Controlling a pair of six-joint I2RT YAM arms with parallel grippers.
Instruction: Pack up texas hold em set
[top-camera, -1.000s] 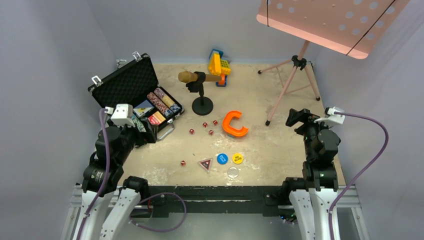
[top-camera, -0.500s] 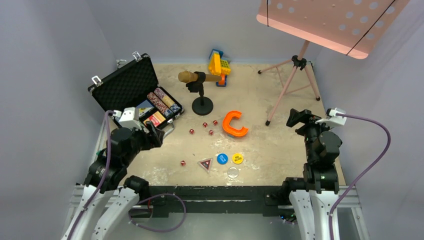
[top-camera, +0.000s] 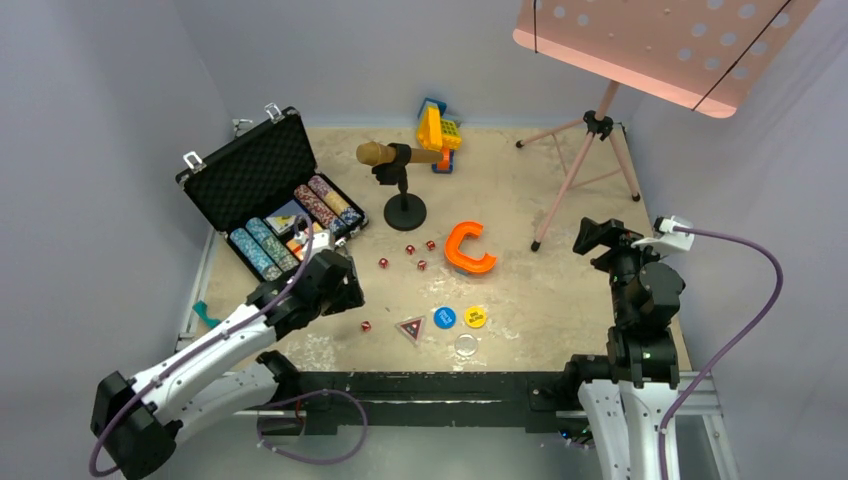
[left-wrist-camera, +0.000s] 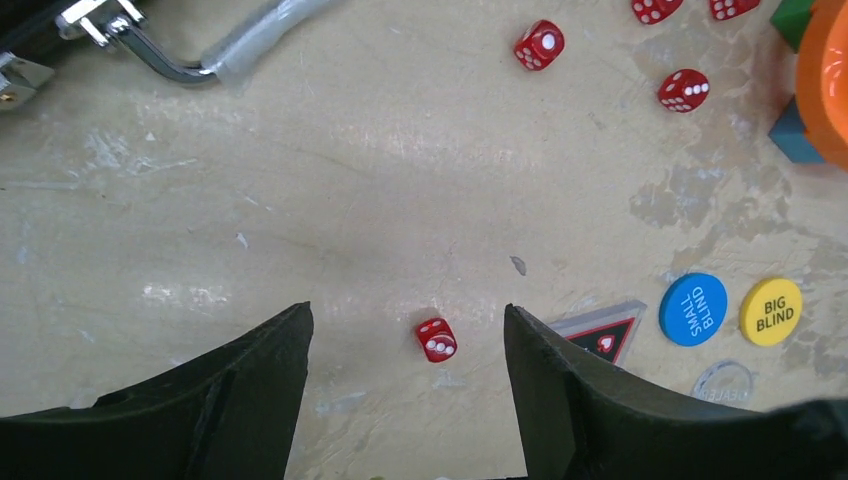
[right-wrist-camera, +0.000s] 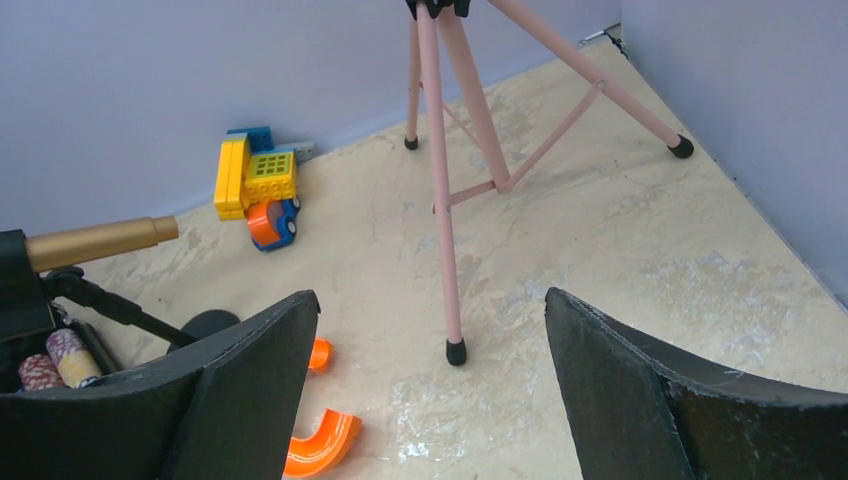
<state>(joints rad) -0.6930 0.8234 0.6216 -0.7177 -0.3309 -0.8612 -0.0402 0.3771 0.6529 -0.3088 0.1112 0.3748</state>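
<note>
Black case lies open at far-left of table, chip rows inside. Right gripper spread, empty, over right side. Left gripper spread, low over table, 1 red die lying between its fingers, untouched. Triangular button, blue button, yellow button just right of it. 4 more dice mid-table.

1. Plain lilac-grey walls closing in three sides, nothing on them.
2. Beige worktop, scuffed and blotchy, black front edge.
3. Pink music stand back right, perforated tray overhead.
4. Soft, even light.
</note>
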